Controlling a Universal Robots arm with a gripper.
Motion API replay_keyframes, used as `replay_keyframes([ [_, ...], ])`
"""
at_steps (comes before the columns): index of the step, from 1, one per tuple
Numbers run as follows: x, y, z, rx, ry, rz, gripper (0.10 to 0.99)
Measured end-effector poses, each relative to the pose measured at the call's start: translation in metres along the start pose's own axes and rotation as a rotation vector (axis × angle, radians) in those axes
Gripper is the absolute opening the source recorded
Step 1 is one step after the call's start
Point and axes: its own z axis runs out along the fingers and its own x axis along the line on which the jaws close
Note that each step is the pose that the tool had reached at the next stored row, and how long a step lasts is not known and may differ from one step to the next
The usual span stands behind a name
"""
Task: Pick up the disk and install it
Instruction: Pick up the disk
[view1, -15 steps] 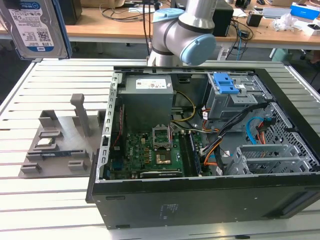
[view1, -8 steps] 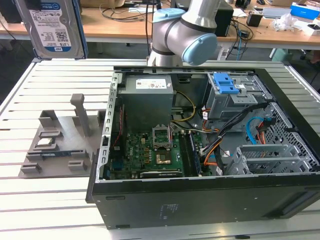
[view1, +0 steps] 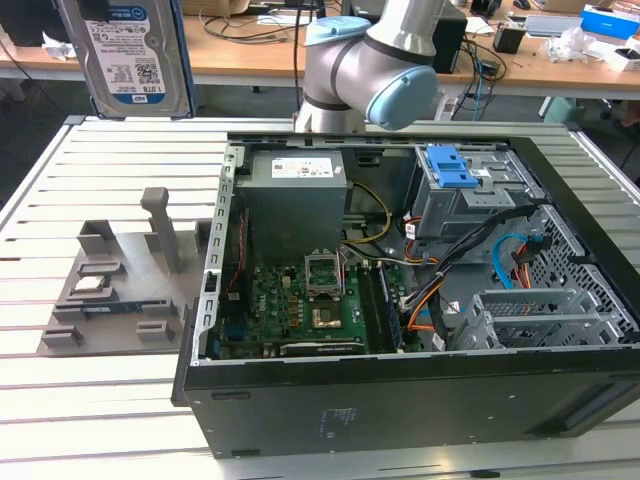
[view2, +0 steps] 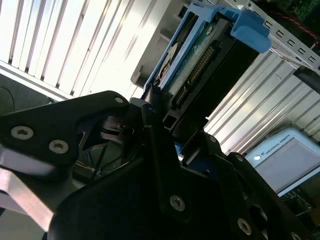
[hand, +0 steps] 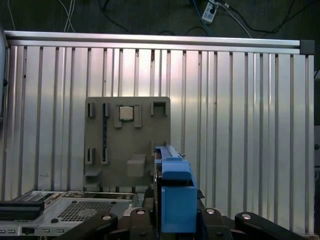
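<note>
The disk (view1: 135, 52) is a silver hard drive with a blue-and-white label and a blue carrier frame. In the exterior view it hangs upright high above the table's far left corner, away from the open computer case (view1: 400, 300). In the second wrist view my gripper (view2: 165, 125) is shut on the disk (view2: 187, 67), its black fingers (view2: 160, 150) clamping one end. The first wrist view looks down past the disk's blue carrier (hand: 175, 195), held by the gripper (hand: 172, 220), onto the table.
The case lies open on the slatted metal table (view1: 60, 400), with a grey power supply (view1: 295, 185), a motherboard (view1: 300, 300) and a drive cage with a blue latch (view1: 455, 170). A grey fixture plate (view1: 110, 285) lies left of the case. The arm's base (view1: 370, 60) stands behind it.
</note>
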Motion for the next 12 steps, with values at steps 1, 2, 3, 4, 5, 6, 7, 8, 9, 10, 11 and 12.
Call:
replay_keyframes([
  [1, 0.0001, -0.0051, -0.0002, 0.000, -0.0001, 0.000, 0.369],
  [2, 0.0002, -0.0088, -0.0004, 0.000, 0.0000, 0.000, 0.369],
  [3, 0.0003, -0.0124, -0.0006, 0.000, 0.0000, 0.000, 0.369],
  [4, 0.0004, -0.0163, -0.0008, 0.000, 0.0000, 0.000, 0.369],
  [5, 0.0005, -0.0200, -0.0010, 0.000, 0.0000, 0.000, 0.369],
  [6, 0.0005, -0.0244, -0.0012, 0.000, 0.0000, 0.000, 0.369],
  [7, 0.0006, -0.0276, -0.0013, 0.000, 0.0000, 0.000, 0.369],
  [8, 0.0007, -0.0315, -0.0015, 0.000, 0.0000, 0.000, 0.369],
  [9, 0.0008, -0.0348, -0.0017, 0.000, -0.0001, 0.000, 0.369],
  [10, 0.0009, -0.0408, -0.0019, -0.001, -0.0001, 0.000, 0.369],
  [11, 0.0010, -0.0475, -0.0023, -0.001, 0.0000, 0.000, 0.369],
  [12, 0.0011, -0.0536, -0.0026, -0.001, 0.0000, 0.000, 0.369],
])
